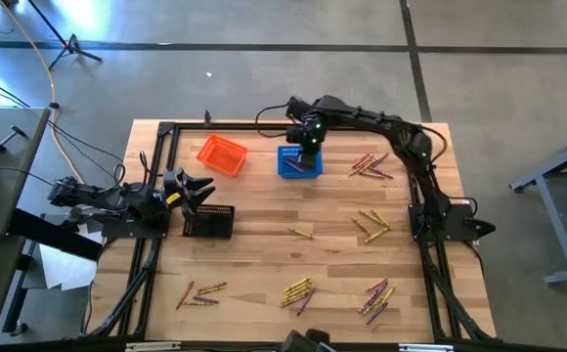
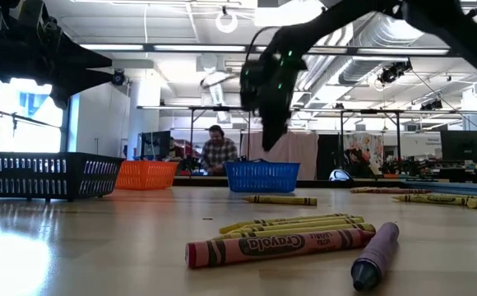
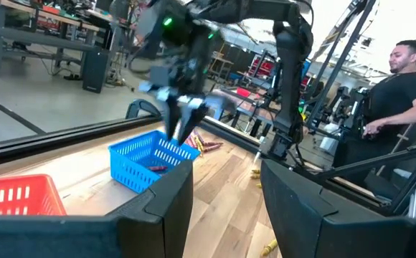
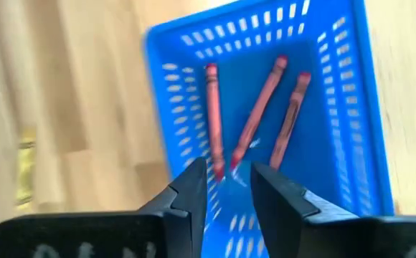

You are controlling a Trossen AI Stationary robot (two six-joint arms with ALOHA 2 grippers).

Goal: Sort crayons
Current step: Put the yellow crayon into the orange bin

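Observation:
My right gripper (image 1: 309,147) hangs over the blue mesh basket (image 1: 299,163), fingers pointing down, open by a narrow gap and empty; its wrist view (image 4: 228,190) looks straight into the basket (image 4: 158,43). Three red crayons (image 4: 260,107) lie flat on the basket's floor. My left gripper (image 1: 191,186) waits open at the table's left, beside the black basket (image 1: 209,221). Loose crayons lie on the table in groups: red and purple ones at the far right (image 1: 370,164), yellow ones in the middle right (image 1: 371,223), and mixed ones along the near edge (image 1: 298,291).
An orange basket (image 1: 221,154) stands left of the blue one at the far side. A single yellow crayon (image 1: 300,233) lies mid-table. More crayon groups lie near left (image 1: 200,291) and near right (image 1: 376,298). A person (image 3: 402,93) stands beyond the table's right side.

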